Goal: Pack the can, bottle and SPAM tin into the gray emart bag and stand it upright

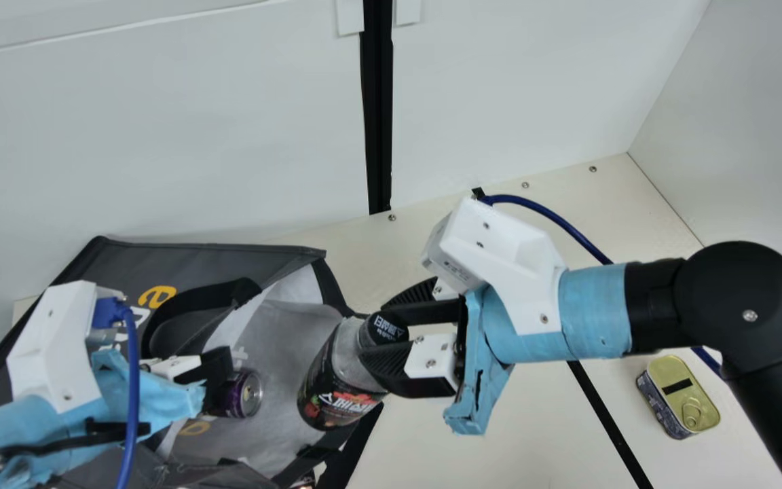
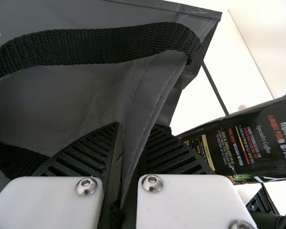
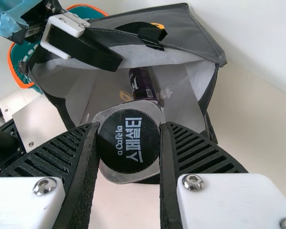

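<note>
Right gripper (image 1: 377,333) clamps the bottle (image 1: 337,402) by its cap (image 3: 128,140), base towards the bag (image 1: 255,252), likely for easy entry; left gripper (image 2: 136,126) pinches the rim (image 2: 158,98), presumably for access. 1 can (image 1: 246,394) lies inside, 1 tin (image 1: 679,390) outside.

Main view: gray bag (image 1: 208,256) runs off the bottom edge; left gripper (image 1: 218,370) and its arm hide part of it. Same gripper covers one end of the can (image 1: 248,392). Right gripper (image 1: 377,331) blocks part of the bottle (image 1: 337,394) neck. Red-black bit (image 1: 305,481) at the bottom edge: too little to ID. Left wrist view: printed black bottle (image 2: 250,138) cut by right edge. Right wrist view: bottle body mostly behind its cap, can's near end hidden, basket (image 3: 14,71) partly behind the bag.
</note>
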`<action>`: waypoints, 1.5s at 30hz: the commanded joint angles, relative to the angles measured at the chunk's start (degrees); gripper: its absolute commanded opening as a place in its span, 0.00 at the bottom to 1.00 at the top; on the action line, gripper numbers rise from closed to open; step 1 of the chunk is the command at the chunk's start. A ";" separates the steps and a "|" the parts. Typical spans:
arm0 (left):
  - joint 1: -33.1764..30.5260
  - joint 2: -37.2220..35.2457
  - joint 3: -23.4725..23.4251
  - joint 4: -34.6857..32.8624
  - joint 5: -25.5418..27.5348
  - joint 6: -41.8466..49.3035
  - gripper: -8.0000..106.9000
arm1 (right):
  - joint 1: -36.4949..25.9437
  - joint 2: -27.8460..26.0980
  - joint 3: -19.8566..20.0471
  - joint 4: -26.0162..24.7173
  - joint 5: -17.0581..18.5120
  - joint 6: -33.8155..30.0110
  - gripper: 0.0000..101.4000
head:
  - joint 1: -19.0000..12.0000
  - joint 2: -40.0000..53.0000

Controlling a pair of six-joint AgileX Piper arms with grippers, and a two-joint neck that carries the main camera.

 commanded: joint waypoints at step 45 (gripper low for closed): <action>0.00 0.00 0.00 0.00 0.00 0.00 0.00 | -2.77 10.86 -2.16 7.77 -0.04 -5.18 0.00 | -1.30 -0.14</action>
